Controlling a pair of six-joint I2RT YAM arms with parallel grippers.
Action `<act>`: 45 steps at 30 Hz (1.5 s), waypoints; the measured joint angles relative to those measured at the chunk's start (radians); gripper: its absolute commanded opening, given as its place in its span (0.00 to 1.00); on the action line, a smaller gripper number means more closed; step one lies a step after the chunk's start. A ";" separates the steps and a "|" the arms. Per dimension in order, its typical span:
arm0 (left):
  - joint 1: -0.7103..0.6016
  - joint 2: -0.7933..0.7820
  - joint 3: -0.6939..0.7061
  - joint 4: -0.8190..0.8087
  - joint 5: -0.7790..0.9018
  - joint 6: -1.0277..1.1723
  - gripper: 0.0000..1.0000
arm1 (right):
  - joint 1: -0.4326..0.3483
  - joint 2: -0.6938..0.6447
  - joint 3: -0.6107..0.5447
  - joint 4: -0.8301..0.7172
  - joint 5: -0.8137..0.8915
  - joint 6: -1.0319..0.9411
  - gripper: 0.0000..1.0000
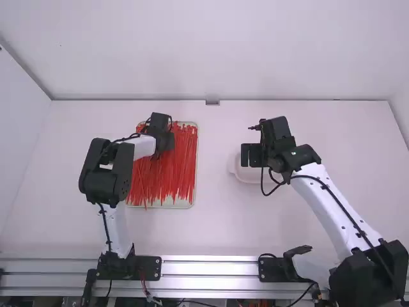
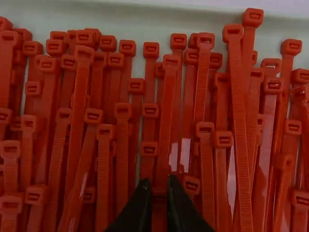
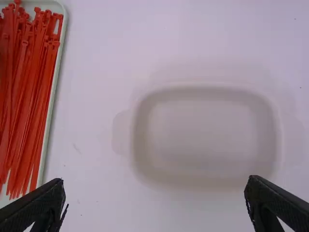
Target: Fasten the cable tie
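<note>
Cable ties [image 1: 169,169] on tray [image 1: 176,204], dish [image 3: 203,135] nearby

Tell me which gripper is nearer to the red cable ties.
Left. The left gripper is down among the red cable ties on the tray; the right gripper hangs apart, over the white dish.

My left arm [image 1: 105,173] was folded back on itself, and my black two-finger left pincer [image 2: 158,205] pointed down, fingers pinched close on one red plastic cable tie [image 2: 165,121]. My right arm [image 1: 329,201] stretched forward, my right pincer [image 3: 154,208] spread wide.
</note>
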State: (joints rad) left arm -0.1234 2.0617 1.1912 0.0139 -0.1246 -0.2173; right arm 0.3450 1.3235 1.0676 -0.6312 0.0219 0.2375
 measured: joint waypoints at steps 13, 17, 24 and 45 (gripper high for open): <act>0.000 0.000 0.002 0.096 -0.047 0.000 0.07 | 0.000 0.000 0.000 0.000 0.000 -0.002 0.99; 0.000 0.000 0.039 0.094 -0.061 0.008 0.06 | 0.000 0.000 0.000 0.001 0.000 -0.003 0.98; 0.000 -0.014 0.152 0.093 -0.099 0.031 0.06 | 0.000 0.000 0.000 0.001 0.000 -0.001 0.99; 0.000 -0.697 0.105 0.025 -0.105 0.045 0.03 | 0.000 0.000 0.000 0.179 -0.070 -0.047 0.98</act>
State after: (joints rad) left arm -0.1234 1.3647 1.2964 0.0391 -0.2291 -0.1719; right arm 0.3447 1.3239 1.0676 -0.4526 -0.0479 0.1902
